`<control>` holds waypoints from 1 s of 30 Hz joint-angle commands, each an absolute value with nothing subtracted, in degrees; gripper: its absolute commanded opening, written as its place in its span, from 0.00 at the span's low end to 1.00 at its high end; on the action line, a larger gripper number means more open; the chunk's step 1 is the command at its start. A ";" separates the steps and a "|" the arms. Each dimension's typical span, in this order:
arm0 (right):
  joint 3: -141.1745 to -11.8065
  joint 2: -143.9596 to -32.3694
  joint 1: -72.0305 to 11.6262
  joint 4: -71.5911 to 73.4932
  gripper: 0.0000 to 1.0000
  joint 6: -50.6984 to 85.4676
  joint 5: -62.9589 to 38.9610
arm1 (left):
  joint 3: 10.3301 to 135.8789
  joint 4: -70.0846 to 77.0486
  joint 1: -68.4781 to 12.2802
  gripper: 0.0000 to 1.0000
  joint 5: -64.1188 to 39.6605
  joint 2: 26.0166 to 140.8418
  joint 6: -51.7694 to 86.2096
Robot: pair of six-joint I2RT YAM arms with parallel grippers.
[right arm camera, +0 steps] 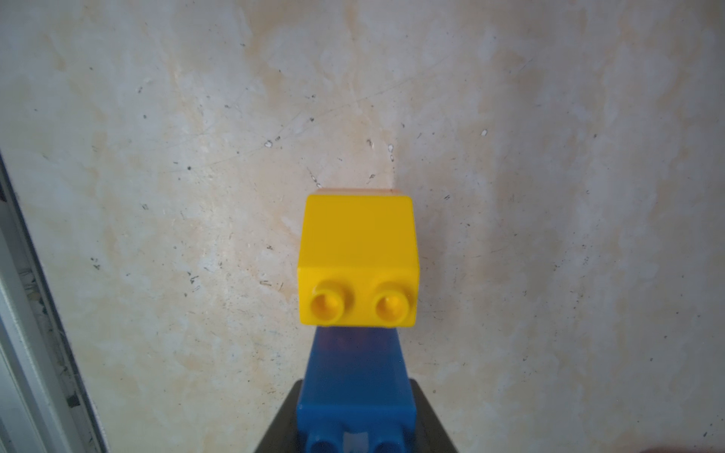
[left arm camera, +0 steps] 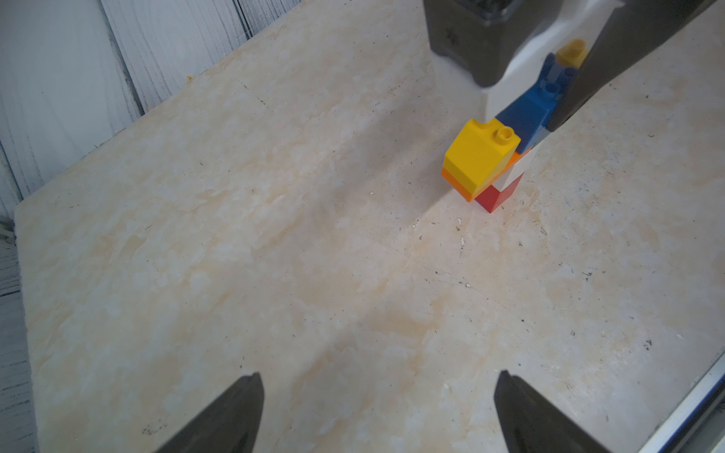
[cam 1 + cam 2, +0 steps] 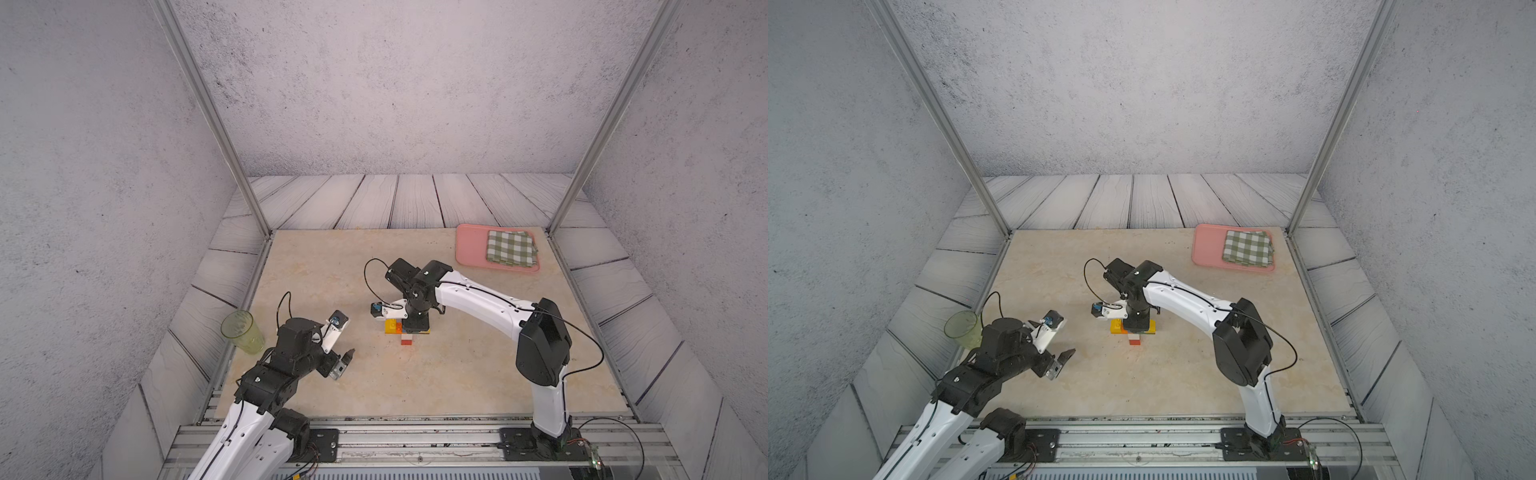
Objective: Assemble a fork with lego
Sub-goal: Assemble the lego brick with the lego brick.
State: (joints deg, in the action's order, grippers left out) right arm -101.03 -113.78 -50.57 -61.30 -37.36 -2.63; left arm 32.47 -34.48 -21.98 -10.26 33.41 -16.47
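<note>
The beige marbled tabletop (image 3: 332, 270) carries two arms. The right gripper (image 3: 417, 325) points straight down, and the left gripper (image 3: 345, 362) hangs above bare table well to its left. The left one's two fingers (image 2: 235, 415) are spread wide with nothing between them. Well beyond the right gripper lies one pink tray (image 3: 469, 249) holding one folded green-checked cloth (image 3: 511, 248). One translucent green cup (image 3: 243, 332) stands upright behind the left gripper, past its wrist. There is one fork (image 3: 404, 331), directly under the right gripper. It is held upright with its long axis vertical, handle end a little above the table and prongs pointing up at the gripper, studs uppermost. Its crossbar lies level, running from the left gripper's side to the far side. Bricks that can be counted: one red brick (image 2: 496, 196) at the foot, one white brick (image 2: 520, 170) on it, one orange brick (image 2: 461, 184) across, two yellow bricks (image 2: 476, 155) (image 2: 572, 53), and one blue brick (image 2: 525, 117) between them. The right gripper is clamped on the blue brick, a dark finger on either side of it.
</note>
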 commanded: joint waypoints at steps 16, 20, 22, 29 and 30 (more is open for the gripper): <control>-106.49 -111.08 -45.18 -63.26 0.00 -25.47 -10.80 | 34.22 -32.20 -21.68 0.98 -11.64 33.99 -14.68; -106.74 -110.16 -42.73 -63.48 0.00 -21.30 -14.32 | 34.92 -31.71 -21.71 0.98 -12.51 35.19 -14.55; -106.94 -109.89 -41.18 -63.72 0.00 -19.00 -16.38 | 35.33 -31.56 -21.71 0.98 -13.30 35.90 -14.59; -102.28 -105.81 -36.95 -59.10 0.00 -13.01 -22.51 | 36.65 -30.94 -21.71 0.98 -14.75 38.02 -14.41; -101.59 -105.15 -36.35 -58.23 0.00 -12.05 -23.41 | 36.83 -30.93 -21.69 0.98 -14.85 38.34 -14.41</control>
State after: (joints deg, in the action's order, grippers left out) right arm -102.96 -111.15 -37.41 -60.27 -16.21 -18.35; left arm 34.92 -31.86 -21.98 -13.50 37.95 -14.96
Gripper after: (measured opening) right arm 0.360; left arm 0.982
